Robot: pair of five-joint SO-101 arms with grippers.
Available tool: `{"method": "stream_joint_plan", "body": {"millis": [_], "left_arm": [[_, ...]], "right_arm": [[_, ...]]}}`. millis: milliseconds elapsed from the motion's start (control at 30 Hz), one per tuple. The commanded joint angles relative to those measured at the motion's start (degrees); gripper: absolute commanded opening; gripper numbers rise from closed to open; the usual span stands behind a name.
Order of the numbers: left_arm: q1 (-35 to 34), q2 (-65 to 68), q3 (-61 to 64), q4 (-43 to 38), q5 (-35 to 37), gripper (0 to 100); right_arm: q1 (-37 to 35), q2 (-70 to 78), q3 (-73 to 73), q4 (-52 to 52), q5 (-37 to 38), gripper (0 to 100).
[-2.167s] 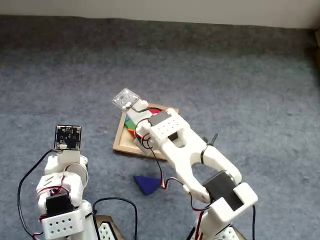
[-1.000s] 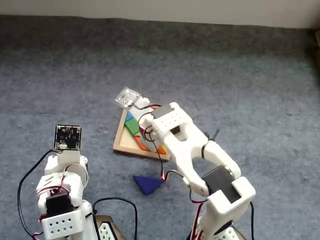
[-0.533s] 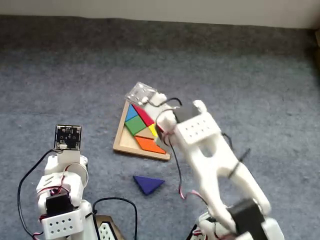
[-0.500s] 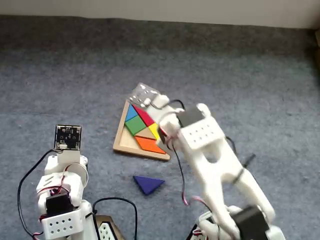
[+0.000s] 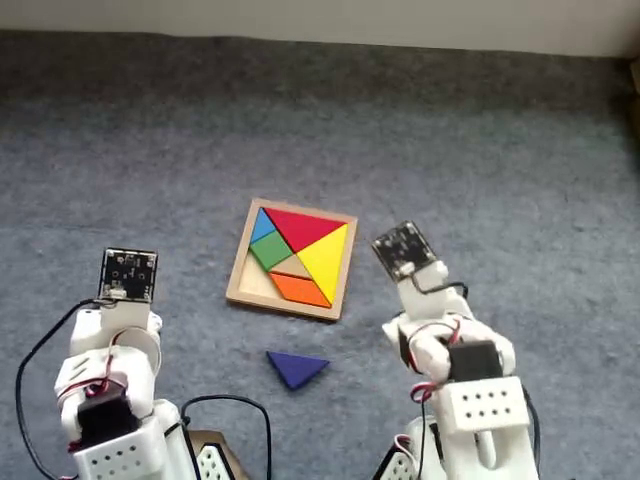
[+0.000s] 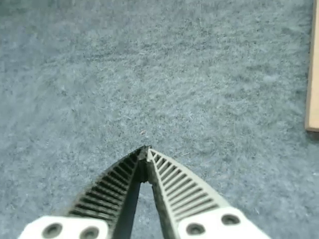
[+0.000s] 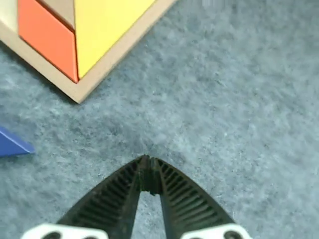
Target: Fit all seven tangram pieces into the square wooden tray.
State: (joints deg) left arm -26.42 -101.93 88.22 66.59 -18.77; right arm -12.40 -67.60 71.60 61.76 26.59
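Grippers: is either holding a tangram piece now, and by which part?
Nothing is held. Left gripper and right gripper are both shut empty; the blue triangle lies loose outside the tray.

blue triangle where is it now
In the high view the blue triangle lies on the carpet, outside the wooden tray on its near side, between left arm and right arm.

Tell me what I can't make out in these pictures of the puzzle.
1. High view: whether the tan patch in the wooden tray is a piece or bare wood; too small.
2. Left wrist view: the picture's edge cuts the tray to a strip of rim.
3. Right wrist view: the edge cuts the blue triangle to one tip and the tray past the orange piece and yellow piece.
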Motion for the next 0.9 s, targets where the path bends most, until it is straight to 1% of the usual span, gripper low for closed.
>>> {"method": "stream_joint_plan", "body": {"millis": [0,100,233,367,433,500,633,700,767,867], "left_arm": [[4.88,-1.27,-13.49,7.56,-1.05,1],[9.1,-0.84,-19.38,11.34,-1.23,1],[13.05,-0.75,-22.02,13.63,-7.3,1],[13.93,-0.57,-22.11,13.98,-8.0,3],[13.93,1.45,-22.37,13.98,-9.76,5],[13.93,5.41,-23.69,13.98,-11.43,5],[15.08,15.08,-29.05,13.98,-12.04,6],[18.24,19.03,-31.16,13.98,-12.04,6],[22.99,22.55,-31.96,13.98,-12.04,6],[31.25,27.38,-31.34,14.59,-11.96,13]], "right_arm": [[3.3,-7.16,4.0,-1.1,-0.88,1.0],[5.32,-12.35,7.34,-1.1,-6.68,1.0],[6.02,-19.74,12.26,-1.1,-12.75,1.0],[6.02,-28.26,19.38,-1.1,-13.63,1.0],[6.02,-33.01,22.73,-1.01,-13.63,1.0],[6.02,-37.58,26.15,-0.84,-13.63,1.0],[6.02,-36.7,30.29,-1.1,-13.71,1.0],[6.02,-36.62,30.73,-1.1,-13.71,1.0],[6.11,-36.62,30.99,-1.1,-13.71,1.0],[9.19,-36.62,30.99,-0.66,-13.71,1.0]]}}
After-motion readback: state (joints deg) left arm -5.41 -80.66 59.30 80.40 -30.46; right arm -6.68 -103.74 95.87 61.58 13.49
